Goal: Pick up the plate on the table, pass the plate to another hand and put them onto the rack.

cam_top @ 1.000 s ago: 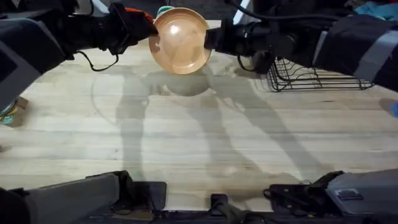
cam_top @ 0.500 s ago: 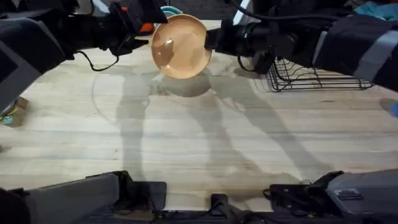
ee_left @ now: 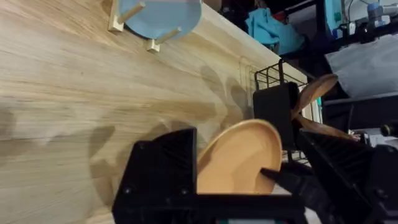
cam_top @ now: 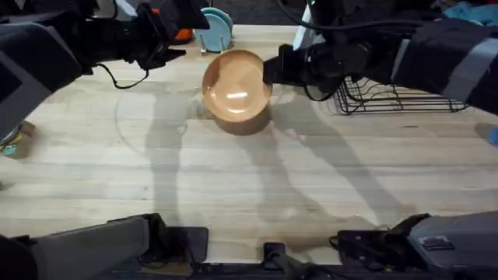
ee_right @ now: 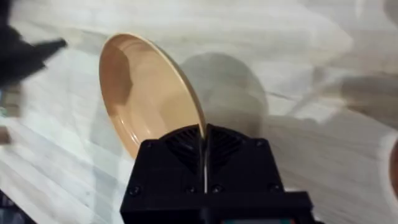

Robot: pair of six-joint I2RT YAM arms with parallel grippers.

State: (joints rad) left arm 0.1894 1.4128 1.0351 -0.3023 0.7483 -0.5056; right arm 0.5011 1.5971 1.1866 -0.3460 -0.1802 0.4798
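The plate (cam_top: 236, 84), tan-orange with a raised rim, is held clear of the bench (cam_top: 249, 179), its hollow face turned up toward the overhead camera and its shadow lying on the wood just beneath. The right claw (cam_top: 270, 70) is clamped on the plate's rim on the side nearest the rack; the right wrist view shows the rim (ee_right: 200, 134) running edge-on into the thin slit between the two fingers, so the plate stands out from the claw like a fan. An edge grip of this kind leaves most of the rim free, which suits sliding the plate down between upright prongs.

The left claw (cam_top: 179, 43) hangs apart from the plate on the side away from the rack, its fingers spread and holding nothing; in the left wrist view one finger (ee_left: 163, 167) frames the plate (ee_left: 239, 155) without touching it. The hand-over therefore appears complete, the plate being carried by the right arm alone.

The black wire dish rack (cam_top: 389, 95) stands beyond the right claw from the plate, near but not touching. Remaining, by judgement: carry the plate over the rack, turn it on edge, and lower it between the prongs. A light blue plate (cam_top: 218, 23) stands in a small wooden holder behind the plate, at the bench's far edge.
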